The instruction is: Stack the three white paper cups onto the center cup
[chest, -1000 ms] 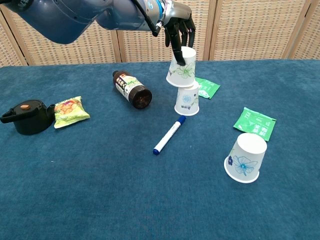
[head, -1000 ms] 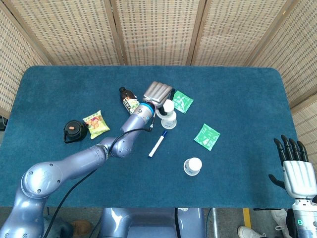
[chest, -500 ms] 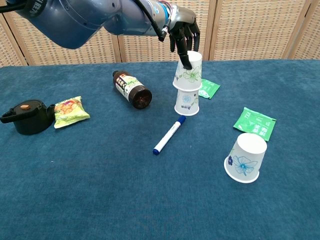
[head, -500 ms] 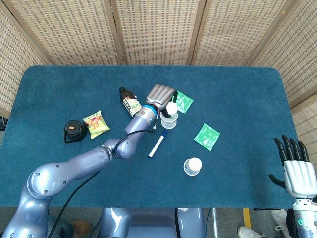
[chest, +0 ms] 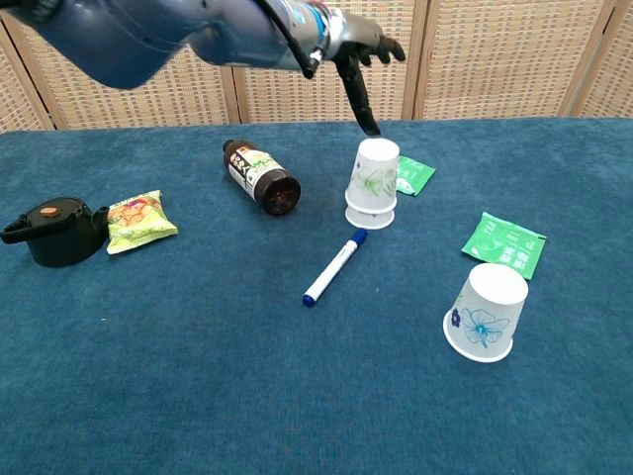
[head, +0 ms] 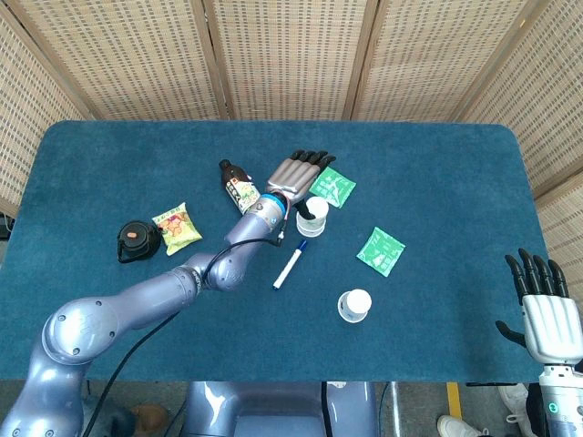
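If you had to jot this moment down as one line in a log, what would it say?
left hand: open above two-cup stack | right hand: open, idle at table edge | third cup: unstacked, near green packet

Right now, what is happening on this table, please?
The left hand hovers open above a stack of two upside-down white paper cups at the table's center and holds nothing. A third cup stands apart, nearer the front. The right hand waits open at the table's edge.

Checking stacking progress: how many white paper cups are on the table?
3: two nested upside down at the centre, upper cup over lower cup; a lone cup sits front right.
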Motion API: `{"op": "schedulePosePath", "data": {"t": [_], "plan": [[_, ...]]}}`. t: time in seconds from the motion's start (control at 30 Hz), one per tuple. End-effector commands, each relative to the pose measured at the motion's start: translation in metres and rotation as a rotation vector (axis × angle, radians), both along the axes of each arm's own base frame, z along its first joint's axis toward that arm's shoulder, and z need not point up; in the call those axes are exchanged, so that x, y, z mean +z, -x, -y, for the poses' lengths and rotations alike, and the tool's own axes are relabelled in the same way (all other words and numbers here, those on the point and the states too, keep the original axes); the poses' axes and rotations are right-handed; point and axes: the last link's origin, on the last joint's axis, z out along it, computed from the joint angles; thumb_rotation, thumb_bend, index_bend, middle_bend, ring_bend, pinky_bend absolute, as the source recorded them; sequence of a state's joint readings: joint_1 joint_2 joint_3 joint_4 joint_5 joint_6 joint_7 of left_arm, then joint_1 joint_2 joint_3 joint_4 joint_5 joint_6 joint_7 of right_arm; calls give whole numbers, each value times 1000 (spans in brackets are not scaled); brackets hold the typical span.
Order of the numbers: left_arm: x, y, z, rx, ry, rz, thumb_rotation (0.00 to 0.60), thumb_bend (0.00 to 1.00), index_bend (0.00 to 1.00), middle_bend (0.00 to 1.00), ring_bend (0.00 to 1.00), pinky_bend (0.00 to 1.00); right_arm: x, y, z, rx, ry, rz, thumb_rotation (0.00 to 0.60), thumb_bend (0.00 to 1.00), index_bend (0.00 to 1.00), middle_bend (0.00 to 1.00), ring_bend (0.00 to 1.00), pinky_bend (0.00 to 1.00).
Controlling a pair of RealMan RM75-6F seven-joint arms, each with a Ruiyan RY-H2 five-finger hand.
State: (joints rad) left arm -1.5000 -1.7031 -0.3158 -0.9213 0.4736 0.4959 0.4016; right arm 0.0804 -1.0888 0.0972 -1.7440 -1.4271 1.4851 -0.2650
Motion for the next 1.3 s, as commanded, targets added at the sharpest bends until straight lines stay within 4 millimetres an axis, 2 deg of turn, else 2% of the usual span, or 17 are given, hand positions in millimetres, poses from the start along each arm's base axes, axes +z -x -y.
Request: {"op": "schedulePosePath", "data": {"t": [0.03, 0.2, 0.3, 0.37, 0.43, 0.63, 0.77, 0.87, 0.93, 1.13, 1.3], "plan": [[45, 31, 2, -30, -135, 58, 600, 0, 0, 0, 0, 0, 0, 0, 0, 5, -6, 1, 600, 0, 0, 0, 0, 0], [84, 87, 15, -26, -275, 45, 600, 0, 0, 0, 0, 0, -3, -2, 2, 24, -30, 22, 600, 0, 0, 0, 0, 0], [114, 137, 35, 29, -363, 35, 600, 0, 0, 0, 0, 0, -6, -4, 9, 62, -64, 38, 600, 0, 0, 0, 0, 0], [133, 172, 53, 78, -428, -19, 600, 0, 0, 0, 0, 0, -8, -9, 16, 103, -103, 56, 600, 0, 5, 0, 0, 0], [161, 224, 90, 176, -521, -47, 600, 0, 0, 0, 0, 0, -14, -22, 33, 186, -194, 69, 600, 0, 25, 0, 0, 0], [190, 283, 151, 312, -565, -48, 600, 0, 0, 0, 0, 0, -27, -46, 59, 290, -340, 76, 600, 0, 110, 77, 9, 2], [197, 307, 180, 367, -585, -66, 600, 0, 0, 0, 0, 0, -40, -63, 72, 333, -436, 73, 600, 0, 148, 140, 78, 63], [199, 319, 194, 395, -594, -74, 600, 0, 0, 0, 0, 0, -52, -74, 78, 354, -506, 68, 600, 0, 176, 174, 113, 103], [198, 328, 206, 417, -593, -87, 600, 0, 0, 0, 0, 0, -68, -87, 84, 376, -587, 51, 600, 1, 189, 188, 127, 117], [193, 344, 216, 436, -570, -119, 600, 0, 0, 0, 0, 0, -99, -116, 100, 397, -692, -10, 600, 103, 247, 242, 177, 123], [192, 352, 217, 451, -557, -119, 600, 0, 0, 0, 0, 0, -113, -132, 107, 400, -726, -25, 600, 151, 262, 263, 194, 149]]}}
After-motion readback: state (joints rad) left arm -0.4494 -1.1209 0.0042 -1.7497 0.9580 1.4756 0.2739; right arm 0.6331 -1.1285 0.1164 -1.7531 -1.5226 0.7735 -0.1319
